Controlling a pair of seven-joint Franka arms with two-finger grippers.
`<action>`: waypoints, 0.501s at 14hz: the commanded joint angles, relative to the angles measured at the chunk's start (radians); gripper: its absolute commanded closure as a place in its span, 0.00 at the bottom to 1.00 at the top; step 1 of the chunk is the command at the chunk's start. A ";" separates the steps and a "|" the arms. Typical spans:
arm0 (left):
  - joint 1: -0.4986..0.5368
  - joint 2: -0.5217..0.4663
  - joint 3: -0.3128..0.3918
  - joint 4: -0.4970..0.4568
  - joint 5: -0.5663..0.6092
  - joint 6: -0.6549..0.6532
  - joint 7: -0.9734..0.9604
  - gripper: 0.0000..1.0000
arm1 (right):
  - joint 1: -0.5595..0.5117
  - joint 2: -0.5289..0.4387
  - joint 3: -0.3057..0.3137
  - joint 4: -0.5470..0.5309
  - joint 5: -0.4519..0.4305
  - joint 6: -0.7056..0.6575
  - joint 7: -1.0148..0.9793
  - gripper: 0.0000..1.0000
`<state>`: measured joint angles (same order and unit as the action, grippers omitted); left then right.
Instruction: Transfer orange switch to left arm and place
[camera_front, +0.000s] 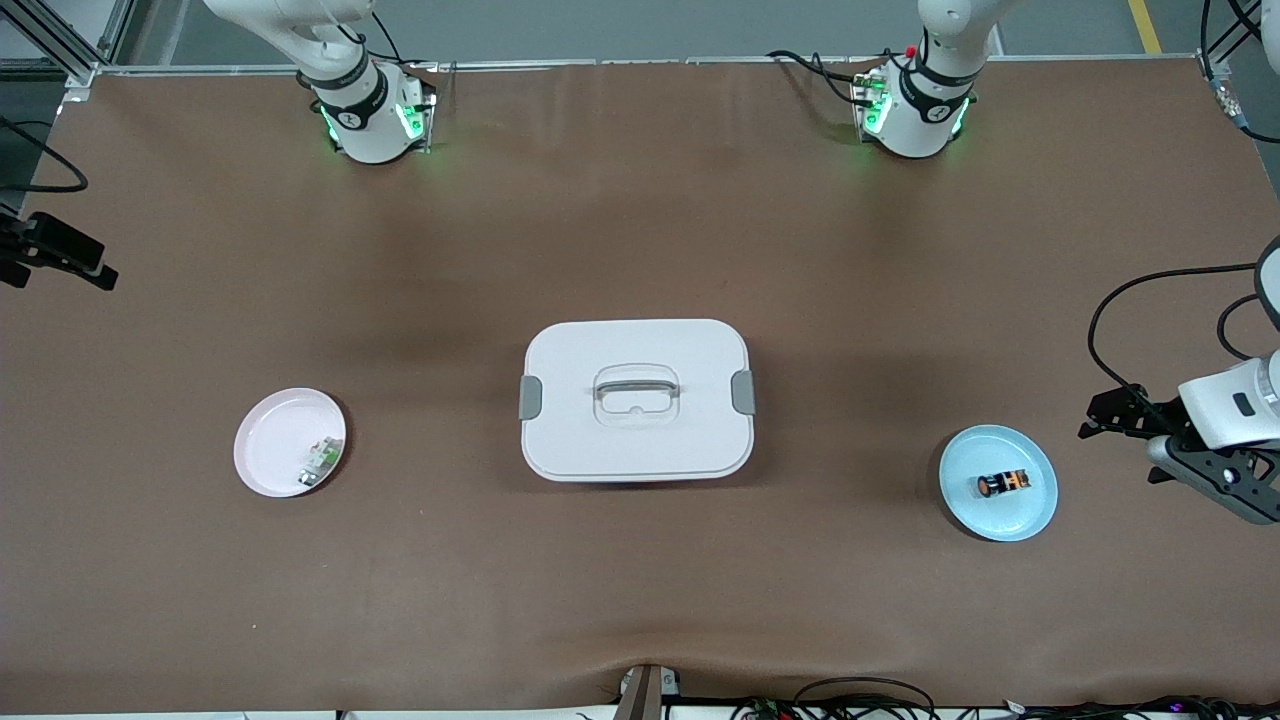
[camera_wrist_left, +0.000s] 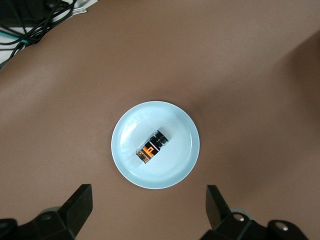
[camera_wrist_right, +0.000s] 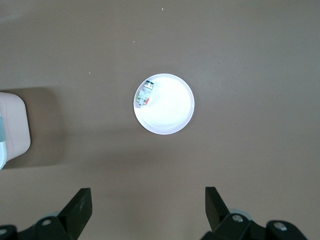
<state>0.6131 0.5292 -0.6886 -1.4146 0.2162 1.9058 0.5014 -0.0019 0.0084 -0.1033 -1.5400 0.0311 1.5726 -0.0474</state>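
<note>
Desk (camera_front: 640, 200): brown; box (camera_front: 636, 399) at frame centre, lid on.
Blue plate (camera_front: 998, 483): lower right of the front view; orange switch (camera_front: 1003, 484) lies on it, untouched.
Pink plate (camera_front: 290, 442): lower left, holds green-and-white part (camera_front: 321, 462).
Left gripper (camera_wrist_left: 150, 210): over blue plate, fingers spread, empty.
Right gripper (camera_wrist_right: 148, 210): above pink plate, fingers spread, empty.
Progress: judged not begun; pickup, handover, placement remain.
</note>
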 joint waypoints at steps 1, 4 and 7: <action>0.004 -0.047 -0.008 -0.013 -0.014 -0.036 -0.122 0.00 | -0.015 0.007 0.013 0.024 -0.013 -0.017 0.001 0.00; 0.002 -0.132 -0.022 -0.015 -0.001 -0.141 -0.243 0.00 | -0.015 0.008 0.013 0.026 -0.011 -0.017 0.001 0.00; 0.004 -0.190 -0.052 -0.017 -0.005 -0.243 -0.383 0.00 | -0.016 0.007 0.013 0.026 -0.007 -0.019 0.001 0.00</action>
<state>0.6117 0.4007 -0.7246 -1.4130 0.2162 1.7188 0.1883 -0.0020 0.0084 -0.1033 -1.5386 0.0311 1.5723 -0.0474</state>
